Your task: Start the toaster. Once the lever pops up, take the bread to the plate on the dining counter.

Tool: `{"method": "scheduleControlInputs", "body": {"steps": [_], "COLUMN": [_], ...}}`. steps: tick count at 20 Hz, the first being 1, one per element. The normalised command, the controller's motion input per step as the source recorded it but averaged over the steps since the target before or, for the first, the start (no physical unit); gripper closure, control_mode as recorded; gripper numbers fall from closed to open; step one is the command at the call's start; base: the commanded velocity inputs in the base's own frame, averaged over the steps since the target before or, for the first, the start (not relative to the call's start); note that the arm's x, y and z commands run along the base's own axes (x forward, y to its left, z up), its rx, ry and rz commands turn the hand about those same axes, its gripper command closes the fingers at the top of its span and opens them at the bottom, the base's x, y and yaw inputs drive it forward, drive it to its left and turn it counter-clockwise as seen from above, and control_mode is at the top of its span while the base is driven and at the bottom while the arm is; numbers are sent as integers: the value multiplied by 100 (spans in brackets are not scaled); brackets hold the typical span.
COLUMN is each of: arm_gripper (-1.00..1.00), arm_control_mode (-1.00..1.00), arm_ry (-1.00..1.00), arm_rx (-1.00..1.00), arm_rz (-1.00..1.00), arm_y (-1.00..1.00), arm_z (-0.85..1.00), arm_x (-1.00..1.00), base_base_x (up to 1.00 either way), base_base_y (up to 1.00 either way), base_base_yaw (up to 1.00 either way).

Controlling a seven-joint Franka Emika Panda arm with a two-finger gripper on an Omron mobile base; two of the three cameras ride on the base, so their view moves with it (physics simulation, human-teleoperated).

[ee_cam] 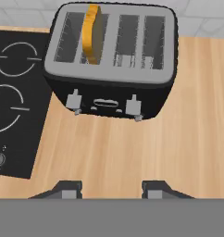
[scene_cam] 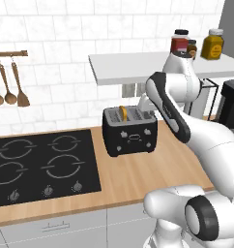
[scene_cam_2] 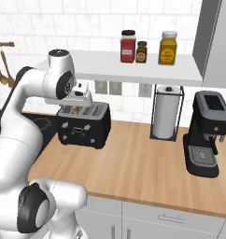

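On the left sits the hob [scene_cam: 41, 167], and beside it on the wood worktop [scene_cam: 138, 179] the toaster [ee_cam: 109, 60], the bread [ee_cam: 92, 33] standing tall in a left slot. The claw [ee_cam: 111, 189] hovers above, fingers apart and empty. The bread looks ready; the next move is likely down onto the slice.

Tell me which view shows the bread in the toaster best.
The hand view: it looks down on the toaster, with the bread standing in a left slot, unobstructed. The left base view shows its orange crust poking up; in the right base view the arm mostly hides it.
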Motion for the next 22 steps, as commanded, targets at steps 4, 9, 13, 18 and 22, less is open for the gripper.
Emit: {"method": "scheduleControlInputs", "body": {"steps": [4, 9, 13, 18, 22], "arm_gripper": [-100, -100, -100, -100, -100], "arm_control_mode": [-100, -100, -100, -100, -100], "arm_ry": [-4, -6, -3, -5, -2], "arm_rx": [0, 0, 0, 0, 0], "arm_rz": [0, 0, 0, 0, 0], "arm_y": [8, 84, 88, 50, 10], "arm_z": [-5, -13, -7, -3, -28], "arm_x": [-10, -12, 0, 1, 21], "base_base_x": [0, 0, 0, 0, 0], "base_base_y": [0, 0, 0, 0, 0], "base_base_yaw": [0, 0, 0, 0, 0]}}
